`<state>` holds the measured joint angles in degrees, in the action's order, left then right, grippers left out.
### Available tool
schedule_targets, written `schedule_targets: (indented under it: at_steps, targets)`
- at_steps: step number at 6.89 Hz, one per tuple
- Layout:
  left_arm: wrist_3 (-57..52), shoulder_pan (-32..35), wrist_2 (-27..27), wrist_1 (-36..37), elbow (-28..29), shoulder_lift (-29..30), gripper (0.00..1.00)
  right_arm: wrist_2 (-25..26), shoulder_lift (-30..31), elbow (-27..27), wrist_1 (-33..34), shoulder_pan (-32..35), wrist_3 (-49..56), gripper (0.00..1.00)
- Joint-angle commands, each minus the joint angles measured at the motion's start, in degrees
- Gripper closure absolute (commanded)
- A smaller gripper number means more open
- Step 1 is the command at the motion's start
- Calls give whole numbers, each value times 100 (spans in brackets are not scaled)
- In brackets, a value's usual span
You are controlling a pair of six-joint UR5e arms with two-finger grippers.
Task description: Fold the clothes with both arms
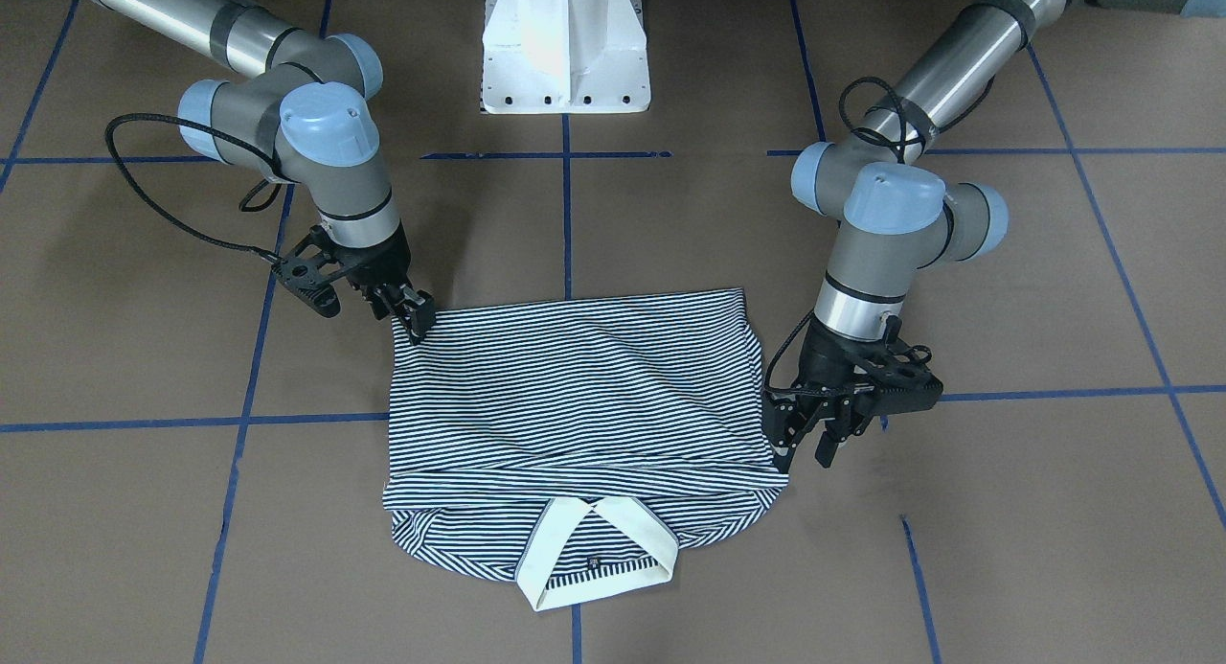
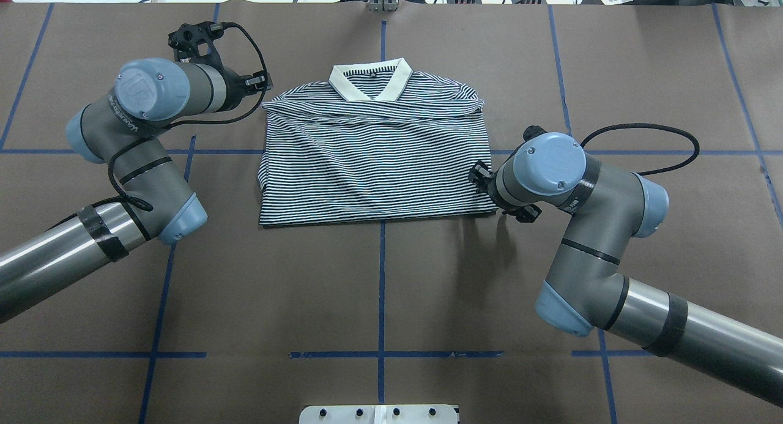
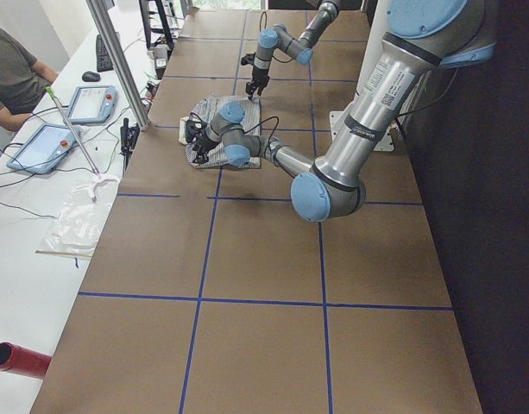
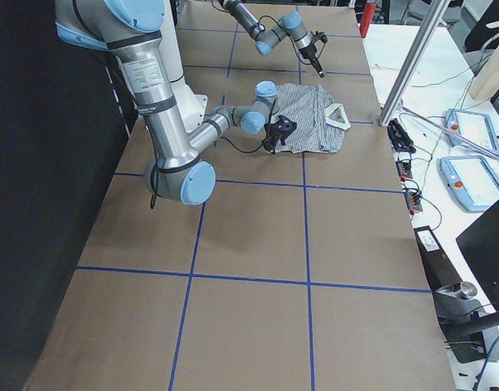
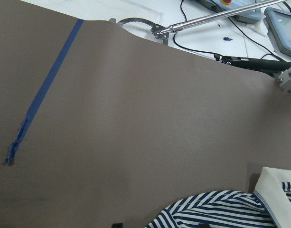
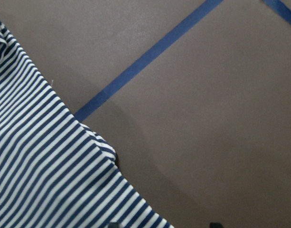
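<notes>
Striped polo shirt [image 1: 575,396] lies folded between left arm [image 1: 891,218] and right arm [image 1: 326,142], both with jaws released

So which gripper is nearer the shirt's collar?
The left gripper, beside the polo shirt near its cream collar; the right gripper sits at a corner of the opposite end.

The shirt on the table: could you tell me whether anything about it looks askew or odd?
Nothing is damaged. The shirt lies folded, but slanting creases cross it right next to the collar, so that edge looks slightly uneven.
</notes>
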<state>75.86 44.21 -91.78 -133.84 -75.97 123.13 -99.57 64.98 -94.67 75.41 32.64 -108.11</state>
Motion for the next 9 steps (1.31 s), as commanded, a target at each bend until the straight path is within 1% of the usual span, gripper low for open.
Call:
schedule_targets:
  at_steps: [1, 2, 4, 5, 6, 7, 8, 9]
  targets:
    - [8, 0, -6, 7, -85, 0, 39, -1, 23, -42, -1, -3, -52, 86]
    - [17, 0, -6, 7, -85, 9, 39, -1, 23, -60, 0, -3, -53, 100]
    - [17, 0, -24, 15, -137, 9, 39, -10, 76, -200, 26, -20, -105, 100]
    - [25, 0, -33, 15, -198, 26, 39, -53, 128, -462, 78, -38, -114, 100]
    - [26, -18, -50, 50, -495, 9, 44, -71, 738, -1282, 79, -308, -358, 100]
    - [26, -44, -216, 85, -785, -35, 45, -71, 1292, -2013, 122, -746, -526, 100]
    - [34, -62, -661, 68, -910, -35, 44, -71, 1750, -2733, 427, -1333, -797, 100]
    - [43, -71, -1031, 68, -1033, -35, 42, -132, 2138, -3332, 656, -1922, -834, 100]
